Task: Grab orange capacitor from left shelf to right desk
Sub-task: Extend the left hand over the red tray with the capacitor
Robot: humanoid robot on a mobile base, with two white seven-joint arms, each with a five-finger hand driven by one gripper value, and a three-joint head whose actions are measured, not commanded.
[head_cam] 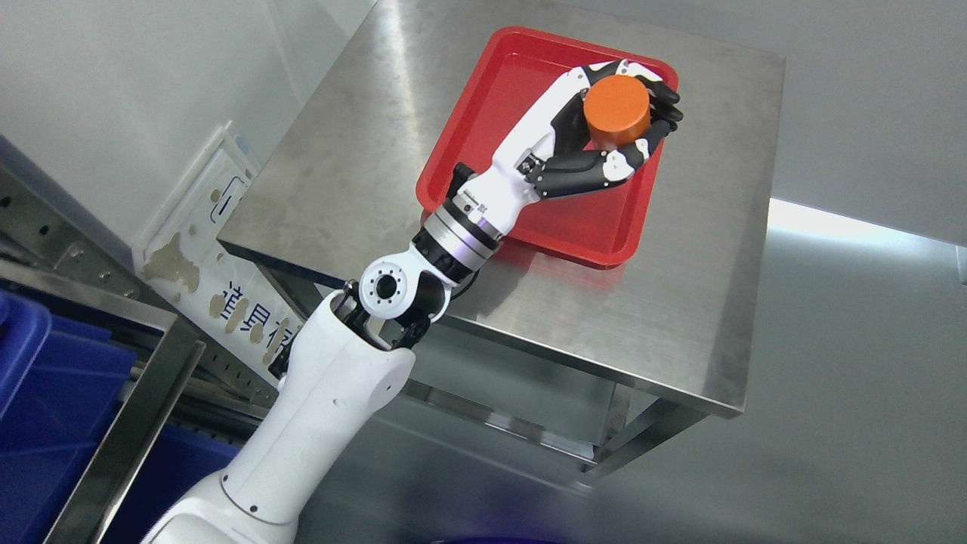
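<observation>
The robot's left hand (604,128), fingers clamped around the orange capacitor (617,109), holds it over the red tray's (468,151) far corner on the steel tabletop (680,302), flat end facing up.

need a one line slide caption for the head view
Left hand grips the orange capacitor over the red tray on the steel desk, blue bins at lower left.
</observation>
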